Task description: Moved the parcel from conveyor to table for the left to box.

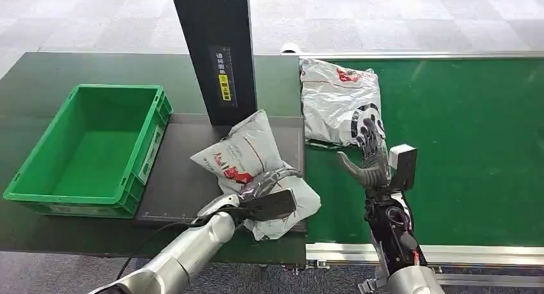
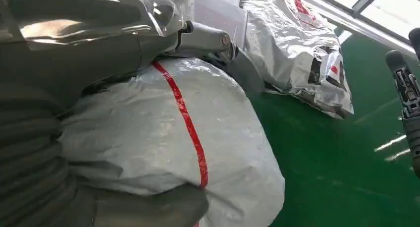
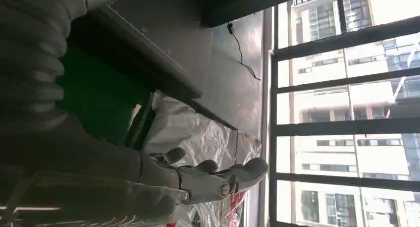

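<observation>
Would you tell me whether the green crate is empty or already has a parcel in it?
Empty: the green crate shows only its bare floor, and the parcel lies outside it under the left hand.

My left hand, silver and dark grey, grips a white parcel with red print and a red stripe. At two o'clock lies a silvery-white parcel marked red and black on the green conveyor. At nine o'clock: a bright green crate.
</observation>
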`<action>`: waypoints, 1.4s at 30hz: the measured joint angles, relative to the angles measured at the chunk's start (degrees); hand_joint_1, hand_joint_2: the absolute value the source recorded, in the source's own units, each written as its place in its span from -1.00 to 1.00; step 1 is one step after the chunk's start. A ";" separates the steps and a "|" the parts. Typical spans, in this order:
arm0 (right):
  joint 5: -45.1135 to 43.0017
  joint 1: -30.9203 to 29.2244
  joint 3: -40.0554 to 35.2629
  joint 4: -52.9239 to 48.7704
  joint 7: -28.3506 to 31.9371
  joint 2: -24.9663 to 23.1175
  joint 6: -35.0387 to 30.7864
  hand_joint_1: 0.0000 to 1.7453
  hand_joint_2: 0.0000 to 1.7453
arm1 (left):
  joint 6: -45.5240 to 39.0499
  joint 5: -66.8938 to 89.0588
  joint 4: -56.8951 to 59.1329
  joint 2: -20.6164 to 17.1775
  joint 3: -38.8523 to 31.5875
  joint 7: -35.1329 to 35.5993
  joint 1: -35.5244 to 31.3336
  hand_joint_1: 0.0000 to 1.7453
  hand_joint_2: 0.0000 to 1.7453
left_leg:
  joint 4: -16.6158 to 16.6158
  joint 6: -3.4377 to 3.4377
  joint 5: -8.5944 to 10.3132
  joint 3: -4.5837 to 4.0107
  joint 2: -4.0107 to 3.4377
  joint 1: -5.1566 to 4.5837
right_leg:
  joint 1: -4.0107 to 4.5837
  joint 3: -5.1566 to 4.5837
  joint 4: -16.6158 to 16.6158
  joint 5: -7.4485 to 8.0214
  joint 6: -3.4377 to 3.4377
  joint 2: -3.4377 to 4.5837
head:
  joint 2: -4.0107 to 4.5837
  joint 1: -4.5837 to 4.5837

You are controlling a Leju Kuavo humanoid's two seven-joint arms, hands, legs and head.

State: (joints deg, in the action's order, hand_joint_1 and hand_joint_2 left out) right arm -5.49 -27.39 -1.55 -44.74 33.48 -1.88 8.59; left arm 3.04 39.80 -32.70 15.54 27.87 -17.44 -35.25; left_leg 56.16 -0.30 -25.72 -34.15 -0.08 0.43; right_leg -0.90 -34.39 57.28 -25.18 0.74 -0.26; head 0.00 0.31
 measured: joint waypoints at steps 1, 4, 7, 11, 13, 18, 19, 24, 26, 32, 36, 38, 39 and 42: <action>0.00 0.00 0.00 0.00 -0.06 0.00 0.00 -1.00 1.00 | -0.02 -0.06 0.04 0.00 -0.02 0.02 -0.02 0.98 1.00 | 0.00 0.00 0.00 0.03 0.00 0.00 | 0.00 0.03 0.00 0.00 0.00 -0.01 | 0.02 -0.02; 0.00 0.00 0.00 0.00 -0.09 0.00 0.00 -1.00 1.00 | -0.04 -0.11 0.11 0.00 -0.02 0.02 -0.11 1.00 1.00 | -0.01 0.00 0.00 0.13 0.00 0.00 | 0.00 0.13 0.00 0.00 0.00 -0.02 | 0.00 0.00; 0.00 0.00 0.00 0.00 -0.13 0.00 -0.02 -1.00 1.00 | -0.09 -0.15 0.13 0.00 -0.02 0.04 -0.19 1.00 1.00 | -0.01 0.00 0.00 0.16 0.00 0.00 | 0.00 0.17 0.00 0.00 0.00 -0.02 | 0.00 0.00; -0.02 -0.01 0.00 0.02 -0.55 -0.02 0.00 -1.00 1.00 | -0.24 -0.46 0.13 0.02 -0.04 0.26 -0.20 1.00 1.00 | -0.01 0.00 0.00 0.20 0.00 0.00 | 0.00 0.23 0.00 -0.01 0.00 -0.02 | 0.00 -0.02; -0.07 -0.01 0.00 0.02 -0.79 -0.02 0.02 -1.00 1.00 | -0.31 -0.48 0.13 0.02 -0.04 0.28 -0.19 1.00 1.00 | -0.01 0.00 0.00 0.22 0.01 0.00 | 0.00 0.25 0.00 -0.01 0.00 -0.02 | 0.02 0.00; -0.17 -0.01 0.00 0.18 -0.81 -0.04 0.39 -1.00 1.00 | -0.92 -0.50 0.15 0.00 -0.04 -0.02 -0.10 1.00 1.00 | -0.01 0.00 0.00 0.24 0.03 0.00 | 0.00 0.25 0.00 0.00 0.00 -0.02 | 0.00 -0.02; -0.20 -0.01 0.00 0.20 -0.79 -0.04 0.42 -1.00 1.00 | -1.25 -0.63 0.15 0.00 -0.04 -0.29 -0.02 1.00 1.00 | -0.01 0.00 0.00 0.24 0.03 0.00 | 0.00 0.25 0.00 0.00 0.00 -0.02 | 0.00 0.00; -0.30 -0.01 0.00 0.22 -0.48 -0.02 0.52 -1.00 1.00 | -8.20 -1.42 -0.33 -0.02 -0.15 -4.51 1.15 1.00 1.00 | -0.01 0.00 0.00 0.23 0.01 0.00 | 0.00 0.21 0.00 0.00 0.00 0.00 | 0.00 0.00; -0.46 -0.01 0.00 0.22 -0.31 -0.02 0.61 -1.00 1.00 | -15.36 -2.58 -2.04 -0.04 -1.05 -9.08 2.65 1.00 1.00 | -0.01 0.00 0.00 0.17 -0.02 0.00 | 0.00 0.14 0.00 0.00 0.00 0.01 | 0.00 0.00; -0.88 -0.87 -0.07 0.81 -0.04 -0.17 1.07 -1.00 1.00 | -27.33 -7.13 -8.05 -0.22 -3.72 -20.21 5.15 1.00 1.00 | -0.01 0.00 0.00 0.06 -0.01 0.01 | 0.01 0.04 0.01 -0.01 0.00 0.00 | 0.00 0.00; -1.75 -2.35 -0.46 2.34 0.94 -0.24 1.07 -1.00 1.00 | -33.82 -19.42 -15.94 -1.12 -3.24 -22.38 6.79 1.00 1.00 | -0.01 0.00 0.00 0.05 -0.02 0.01 | 0.01 0.00 0.01 0.00 0.00 0.01 | 0.00 0.00; -2.25 -2.74 -0.55 3.15 1.42 -0.20 1.01 -1.00 1.00 | -37.23 -25.49 -20.01 -2.06 -1.83 -22.43 7.26 1.00 1.00 | -0.01 0.00 0.00 0.01 0.00 0.01 | 0.01 -0.01 0.01 -0.01 0.00 -0.02 | 0.00 0.00; -2.49 -2.89 -0.68 3.50 1.62 -0.20 0.98 -1.00 1.00 | -39.00 -27.50 -22.35 -2.58 -0.85 -22.43 7.45 1.00 1.00 | -0.01 0.00 0.00 -0.01 0.01 0.02 | 0.01 -0.02 0.01 -0.01 0.00 -0.02 | 0.02 0.00; -2.86 -3.11 -0.87 4.28 2.06 -0.20 0.94 -1.00 1.00 | -42.25 -30.49 -28.90 -3.71 1.18 -22.45 8.06 1.00 1.00 | -0.01 0.00 0.00 -0.04 0.01 0.01 | 0.01 -0.06 0.01 -0.01 0.00 0.00 | 0.00 0.00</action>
State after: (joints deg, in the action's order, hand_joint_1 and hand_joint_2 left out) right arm -8.35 -30.51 -2.43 -40.46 35.54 -2.08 9.53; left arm -39.21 9.31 -61.60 11.83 29.05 -39.89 -27.19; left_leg 56.15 -0.30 -25.72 -34.19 -0.08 0.45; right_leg -0.89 -34.45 57.29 -25.18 0.74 -0.26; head 0.00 0.31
